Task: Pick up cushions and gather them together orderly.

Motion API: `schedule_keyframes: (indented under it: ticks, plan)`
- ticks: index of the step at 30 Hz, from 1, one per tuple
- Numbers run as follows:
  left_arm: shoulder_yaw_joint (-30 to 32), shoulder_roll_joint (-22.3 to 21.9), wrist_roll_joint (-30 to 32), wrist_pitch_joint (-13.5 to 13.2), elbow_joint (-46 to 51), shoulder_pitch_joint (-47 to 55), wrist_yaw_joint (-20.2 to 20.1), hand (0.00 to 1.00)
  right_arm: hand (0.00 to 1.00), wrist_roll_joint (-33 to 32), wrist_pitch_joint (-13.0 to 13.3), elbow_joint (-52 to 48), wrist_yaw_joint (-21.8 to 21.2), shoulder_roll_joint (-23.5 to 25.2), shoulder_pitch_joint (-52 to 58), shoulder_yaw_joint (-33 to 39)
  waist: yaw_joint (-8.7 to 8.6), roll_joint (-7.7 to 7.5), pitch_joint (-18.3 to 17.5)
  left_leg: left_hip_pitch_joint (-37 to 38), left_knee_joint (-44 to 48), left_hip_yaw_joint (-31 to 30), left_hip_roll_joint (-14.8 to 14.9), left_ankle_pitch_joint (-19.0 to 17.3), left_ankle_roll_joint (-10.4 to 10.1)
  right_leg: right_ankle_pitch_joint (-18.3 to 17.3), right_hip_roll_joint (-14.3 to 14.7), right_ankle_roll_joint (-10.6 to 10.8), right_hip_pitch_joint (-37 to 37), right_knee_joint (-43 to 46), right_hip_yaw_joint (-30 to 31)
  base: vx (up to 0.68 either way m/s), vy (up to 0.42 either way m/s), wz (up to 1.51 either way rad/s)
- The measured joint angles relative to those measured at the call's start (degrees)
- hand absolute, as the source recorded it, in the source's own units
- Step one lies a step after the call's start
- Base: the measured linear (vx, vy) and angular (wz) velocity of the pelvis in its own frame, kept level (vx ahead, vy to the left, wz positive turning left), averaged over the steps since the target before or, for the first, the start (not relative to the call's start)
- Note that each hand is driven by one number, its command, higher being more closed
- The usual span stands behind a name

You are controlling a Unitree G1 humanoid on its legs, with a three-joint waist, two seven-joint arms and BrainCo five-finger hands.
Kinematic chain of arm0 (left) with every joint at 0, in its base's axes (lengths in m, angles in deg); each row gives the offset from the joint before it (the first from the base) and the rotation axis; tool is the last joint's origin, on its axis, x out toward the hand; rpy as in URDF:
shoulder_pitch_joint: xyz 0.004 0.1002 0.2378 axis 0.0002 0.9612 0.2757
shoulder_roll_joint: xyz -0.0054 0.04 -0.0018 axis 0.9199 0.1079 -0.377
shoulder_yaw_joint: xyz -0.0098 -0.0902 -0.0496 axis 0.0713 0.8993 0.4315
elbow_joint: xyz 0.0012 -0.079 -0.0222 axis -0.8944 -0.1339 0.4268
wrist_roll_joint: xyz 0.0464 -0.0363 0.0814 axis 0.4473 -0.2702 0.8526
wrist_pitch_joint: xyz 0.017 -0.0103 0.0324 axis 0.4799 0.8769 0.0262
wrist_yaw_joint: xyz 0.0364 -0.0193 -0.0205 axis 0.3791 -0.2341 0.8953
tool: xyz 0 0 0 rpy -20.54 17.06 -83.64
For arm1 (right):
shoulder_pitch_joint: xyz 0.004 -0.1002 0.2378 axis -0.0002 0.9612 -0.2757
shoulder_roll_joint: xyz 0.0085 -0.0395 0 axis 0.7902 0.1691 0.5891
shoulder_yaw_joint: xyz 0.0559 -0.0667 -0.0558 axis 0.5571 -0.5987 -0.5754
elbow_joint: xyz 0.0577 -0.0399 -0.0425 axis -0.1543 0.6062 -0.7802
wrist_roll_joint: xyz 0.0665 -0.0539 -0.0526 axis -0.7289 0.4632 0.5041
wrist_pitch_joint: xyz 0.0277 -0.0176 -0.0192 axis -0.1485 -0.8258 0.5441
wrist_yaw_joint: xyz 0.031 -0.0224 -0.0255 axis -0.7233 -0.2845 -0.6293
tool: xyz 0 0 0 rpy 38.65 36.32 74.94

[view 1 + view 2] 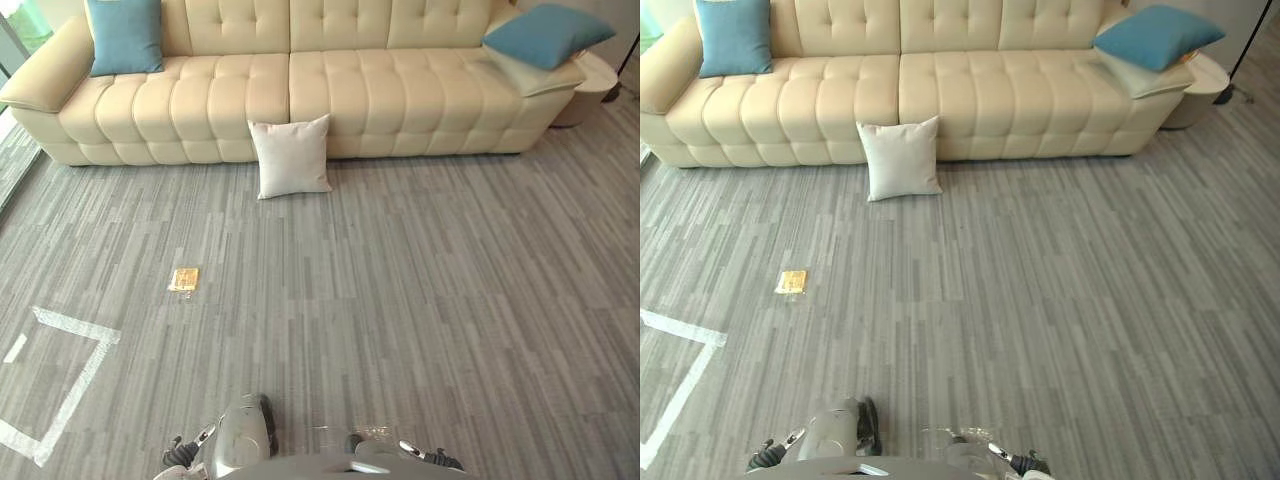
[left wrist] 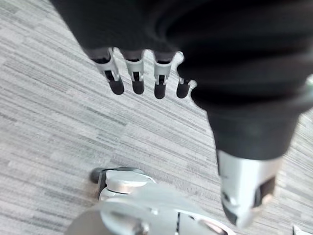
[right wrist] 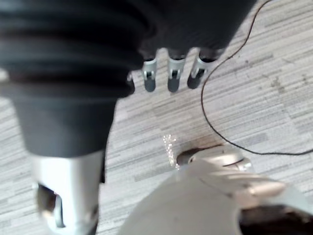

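A white cushion [image 1: 291,156] stands on the grey carpet, leaning against the front of the cream sofa [image 1: 400,95]. On the sofa's left end a blue cushion [image 1: 125,36] rests upright against the backrest. Another blue cushion [image 1: 546,34] lies on the right armrest on top of a cream cushion [image 1: 1137,72]. My left hand [image 2: 136,73] hangs above the carpet far from the cushions, fingers straight, holding nothing. My right hand [image 3: 169,77] hangs the same way, open and empty.
A small yellow flat object [image 1: 184,279] lies on the carpet left of centre. White tape lines [image 1: 70,385] mark the floor at the lower left. A round white side table [image 1: 592,88] stands by the sofa's right end.
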Motion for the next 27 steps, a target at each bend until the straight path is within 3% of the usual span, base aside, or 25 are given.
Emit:
schedule_keyframes:
  ticks: [1, 2, 3, 5, 6, 8, 9, 10, 12, 13, 14, 15, 16, 18, 19, 20, 21, 22, 23, 24, 25, 27]
  plan:
    - [-1.3, 0.7, -0.4, 0.0, 0.0, -0.3, -0.1, 0.00, 0.00, 0.0, 0.1, -1.2, 0.0, 0.4, 0.1, 0.0, -0.79, -0.40, -0.3, 1.8, -0.5, -0.2, -1.3, -1.3, 0.5, 3.2, -0.7, 2.3, -3.6, 9.6, 0.3, 0.37, 0.147, 0.25]
    - [-2.0, 1.0, -0.4, 0.2, 0.0, -0.9, -0.1, 0.00, 0.00, 0.0, 0.3, -1.5, -0.1, 0.4, 0.0, 0.0, -1.10, -0.54, -0.3, 3.8, -1.2, -0.7, -2.1, -2.2, 0.4, 7.1, -0.9, 3.2, -6.6, 17.2, 0.9, 0.44, 0.127, 0.28]
    - [-2.8, 1.3, -0.4, 0.4, -0.1, -1.6, -0.1, 0.00, 0.00, 0.0, 0.7, -1.8, -0.1, 0.3, 0.0, 0.0, -1.24, -0.19, -0.1, 7.0, -2.0, -1.6, -2.5, -3.3, 0.3, 7.0, -0.4, 2.5, -10.1, 26.5, 0.3, 0.30, 0.036, 0.22]
    - [-2.9, 1.2, -0.6, 0.5, 0.0, -1.7, 0.0, 0.00, 0.00, -0.1, 0.9, -2.9, -0.3, 0.3, 0.1, 0.0, -2.19, 0.51, 0.3, 11.1, -4.1, -2.5, -2.6, -3.6, 0.2, 4.6, 0.1, 0.4, -13.3, 33.1, -2.4, 0.33, -0.009, 0.31]
    - [-3.2, 1.1, -0.9, 0.5, 0.0, -2.3, 0.0, 0.00, 0.00, -0.1, 0.9, -4.0, -0.4, 0.4, 0.2, 0.0, -2.88, 0.79, 0.4, 14.7, -6.6, -3.5, -2.3, -3.6, 0.2, 1.8, 0.9, -1.7, -16.2, 35.2, -5.4, 0.41, -0.065, 0.41]
    - [-3.8, 0.3, -1.1, 0.5, 0.0, -4.1, 0.0, 0.00, 0.00, -0.1, 1.3, -5.7, -0.4, 0.4, 0.2, 0.0, -4.04, 1.62, 0.7, 19.9, -10.5, -5.2, -0.6, -3.8, -1.0, -2.3, 2.5, -3.8, -22.6, 31.5, -11.6, 0.48, -0.127, 0.47]
    - [-5.2, -1.0, -1.1, 0.5, -0.1, -5.3, -0.1, 0.00, 0.00, -0.3, 1.4, -5.9, -0.4, 0.0, 0.1, 0.0, -4.62, 2.41, 1.1, 23.5, -12.8, -5.8, 0.9, -3.7, -1.2, -3.4, 3.6, -5.4, -25.6, 23.5, -15.0, 0.43, -0.154, 0.46]
    - [-5.7, -1.5, -1.1, 0.5, -0.2, -5.6, -0.1, 0.00, 0.00, -0.3, 1.4, -5.9, -0.4, -0.1, 0.1, -0.1, -4.93, 2.54, 1.2, 24.4, -13.4, -6.3, 1.3, -3.7, -1.2, -3.0, 3.9, -5.8, -26.2, 19.4, -16.0, 0.45, -0.203, 0.62]
    - [-7.1, -1.8, -0.7, 0.4, -0.2, -6.1, -0.2, 0.00, 0.00, -0.6, 1.4, -5.8, -0.4, 0.2, 0.4, -0.1, -5.96, 2.35, 1.2, 27.7, -15.4, -8.7, 2.0, -3.8, -1.3, 1.0, 4.4, -6.2, -26.9, 4.6, -16.5, 0.56, -0.309, 0.74]
    - [-7.2, -2.2, -0.6, 0.4, -0.3, -6.6, -0.2, 0.00, 0.00, -0.7, 1.3, -5.7, -0.4, 0.4, 1.6, -0.2, -6.58, 1.81, 1.3, 30.0, -16.2, -10.7, 1.7, -4.3, -2.2, 8.5, 4.4, -6.5, -25.6, -3.6, -15.9, 0.59, -0.317, 0.73]
    - [-7.1, -3.4, -0.5, 0.4, -1.3, -7.2, -0.2, 0.00, 0.00, -0.7, 1.2, -5.6, -0.4, -0.8, 1.3, 0.2, -6.73, 3.09, 2.2, 31.6, -16.3, -12.4, 3.3, -4.6, -2.8, 10.9, 5.5, -8.1, -24.2, -2.2, -16.7, 0.56, -0.303, 0.54]
    - [-7.0, -4.3, -0.3, 0.4, -1.5, -7.4, -0.4, 0.00, 0.00, -0.6, 1.1, -5.7, -0.3, -1.3, 1.1, 0.2, -6.18, 4.23, 1.9, 31.1, -16.1, -13.8, 3.4, -3.4, -3.1, 8.9, 5.8, -8.6, -24.9, -0.4, -16.4, 0.42, -0.222, 0.14]
    - [-6.5, -4.7, -0.3, 0.3, -1.3, -7.8, -0.5, 0.00, 0.00, -0.6, 1.0, -5.6, -0.2, -1.4, 0.6, 0.4, -5.96, 4.43, 2.2, 31.4, -15.5, -15.1, 3.1, -1.0, -3.6, 5.6, 5.6, -8.9, -25.4, 2.9, -16.2, 0.48, -0.280, -0.04]
    - [-5.6, -5.4, -0.2, 0.3, -1.8, -7.9, -0.5, 0.00, 0.00, -0.5, 0.8, -5.4, -0.3, -1.5, 0.6, 0.4, -6.33, 4.48, 2.1, 32.3, -13.9, -16.5, 3.9, 2.0, -6.0, 1.6, 5.7, -10.3, -25.0, 6.8, -16.8, 0.52, -0.292, 0.00]
    - [-5.0, -5.7, -0.2, 0.4, -2.2, -7.9, -0.5, 0.00, 0.00, -0.4, 0.8, -5.3, -0.4, -1.9, 0.6, 0.0, -6.90, 5.41, 1.6, 31.6, -10.8, -17.7, 5.3, 2.9, -7.0, -0.2, 6.5, -10.7, -23.6, 6.9, -18.0, 0.56, -0.284, 0.22]
    - [-4.6, -5.7, -0.2, 0.4, -2.1, -8.2, -0.9, 0.00, 0.00, -0.2, 0.5, -5.3, -0.4, -1.9, 0.4, -0.2, -7.46, 6.06, 1.2, 28.9, -4.1, -19.5, 6.7, 4.7, -9.4, -1.5, 7.3, -10.9, -21.2, 5.7, -19.3, 0.44, -0.218, 0.28]
    - [-4.1, -5.8, -0.2, 0.4, -2.0, -8.3, -1.1, 0.00, 0.00, -0.2, 0.3, -5.2, -0.4, -1.9, 0.4, -0.2, -7.49, 6.00, 1.3, 27.5, -0.5, -20.2, 7.2, 5.8, -10.5, -1.7, 7.7, -10.9, -20.0, 4.9, -19.5, 0.40, -0.189, 0.24]
    - [-2.6, -5.9, -0.2, 0.4, -1.2, -8.3, -1.3, 0.00, 0.00, -0.3, 0.0, -4.9, -0.4, -1.9, 0.4, -0.2, -7.25, 6.02, 1.3, 21.4, 12.9, -22.4, 8.6, 11.0, -16.1, -1.9, 9.1, -11.1, -15.9, 1.0, -19.8, 0.30, -0.114, 0.04]
    - [-2.0, -5.9, -0.2, 0.4, -0.6, -8.2, -1.3, 0.00, 0.00, -0.3, 0.1, -4.8, -0.3, -1.9, 0.4, -0.2, -7.00, 6.00, 1.3, 18.8, 18.8, -22.4, 9.2, 11.3, -17.0, -1.8, 9.8, -11.3, -14.2, -0.6, -19.7, 0.42, -0.116, -0.07]
    - [-0.3, -5.9, -0.3, 0.4, 0.5, -8.0, -1.3, 0.00, 0.00, -0.5, 0.1, -4.5, -0.2, -1.9, 0.2, -0.5, -6.69, 6.25, 1.8, 13.2, 30.4, -20.2, 11.0, 10.3, -16.3, -1.9, 11.2, -12.2, -9.3, -4.6, -19.7, 0.26, -0.052, -0.14]
    - [0.3, -5.9, -0.3, 0.4, 1.1, -7.8, -1.3, 0.00, 0.00, -0.6, 0.1, -4.0, -0.2, -1.9, 0.0, -0.5, -6.38, 5.78, 2.2, 10.9, 34.2, -18.2, 12.0, 8.9, -15.4, -1.8, 11.7, -12.3, -6.5, -6.5, -19.5, 0.35, -0.023, -0.18]
    - [0.6, -5.9, -0.4, 0.3, 2.6, -7.6, -1.3, 0.00, 0.00, -0.8, 0.0, -3.5, 0.1, -2.0, 0.5, -0.7, -4.91, 5.46, 2.4, 4.4, 35.9, -12.3, 12.7, 4.0, -10.7, -1.9, 11.8, -12.2, 0.6, -11.6, -18.6, 0.34, 0.073, -0.24]
